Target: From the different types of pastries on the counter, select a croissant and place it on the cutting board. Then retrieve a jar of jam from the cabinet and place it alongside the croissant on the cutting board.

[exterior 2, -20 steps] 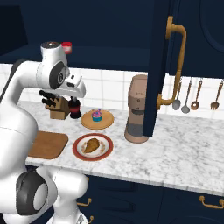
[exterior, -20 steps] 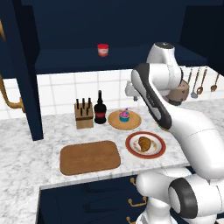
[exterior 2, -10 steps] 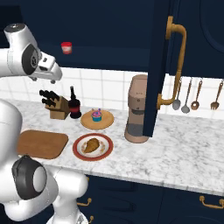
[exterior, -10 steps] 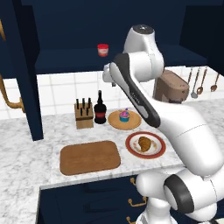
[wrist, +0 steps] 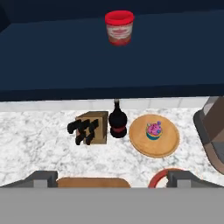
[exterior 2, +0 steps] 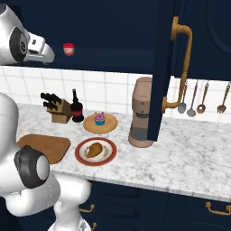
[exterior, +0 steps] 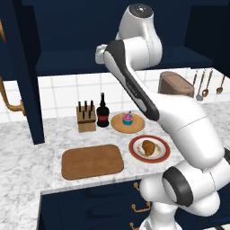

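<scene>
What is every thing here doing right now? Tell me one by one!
Croissant: lying on its red-rimmed plate.
Cutting board: bare.
Jam jar: upright on the cabinet shelf, lid on.
Cabinet door: open.
Cupcake: upright on wooden plate.
End effector: open, holding nothing.

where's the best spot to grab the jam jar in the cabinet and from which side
Grip the jam jar around its body, just under the red lid, coming in level from the open cabinet front. It stands upright and alone on the shelf, so its round sides are free for the fingers. The gripper looks open and holds nothing.
</scene>
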You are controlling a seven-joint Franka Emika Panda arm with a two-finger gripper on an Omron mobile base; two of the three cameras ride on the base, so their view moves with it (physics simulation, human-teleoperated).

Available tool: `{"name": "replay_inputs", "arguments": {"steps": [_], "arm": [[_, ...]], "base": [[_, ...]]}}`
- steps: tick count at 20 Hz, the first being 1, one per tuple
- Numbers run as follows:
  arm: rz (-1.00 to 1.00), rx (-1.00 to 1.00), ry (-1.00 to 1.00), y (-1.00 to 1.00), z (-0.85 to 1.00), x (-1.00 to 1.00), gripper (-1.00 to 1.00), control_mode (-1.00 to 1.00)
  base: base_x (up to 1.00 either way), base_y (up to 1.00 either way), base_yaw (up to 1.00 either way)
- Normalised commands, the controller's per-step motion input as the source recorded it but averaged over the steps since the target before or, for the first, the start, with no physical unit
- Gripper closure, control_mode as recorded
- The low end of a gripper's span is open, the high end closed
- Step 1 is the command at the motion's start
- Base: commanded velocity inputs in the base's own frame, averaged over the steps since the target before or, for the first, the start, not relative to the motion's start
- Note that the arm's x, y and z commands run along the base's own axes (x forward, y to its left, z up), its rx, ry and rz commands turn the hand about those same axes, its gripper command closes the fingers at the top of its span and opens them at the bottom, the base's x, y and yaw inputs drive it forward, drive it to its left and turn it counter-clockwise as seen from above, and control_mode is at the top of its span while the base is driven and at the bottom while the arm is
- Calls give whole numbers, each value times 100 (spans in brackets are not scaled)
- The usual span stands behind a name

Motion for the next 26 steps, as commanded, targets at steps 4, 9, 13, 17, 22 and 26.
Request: {"name": "replay_inputs", "arguments": {"steps": [4,9,13,17,22,26], "arm": [[10,-1,-16,0,56,29,-100,-100],[9,-1,-15,0,43,16,-100,-100],[-1,-16,-8,0,26,0,-100,-100],[-8,-18,-2,0,2,0,-100,-100],[-4,-3,0,7,-3,-29,-100,-100],[-18,-4,-31,1,-73,-53,-100,-100]], "base": [[0,0,0],[0,0,0],[0,0,0],[0,0,0],[0,0,0],[0,0,0]]}}
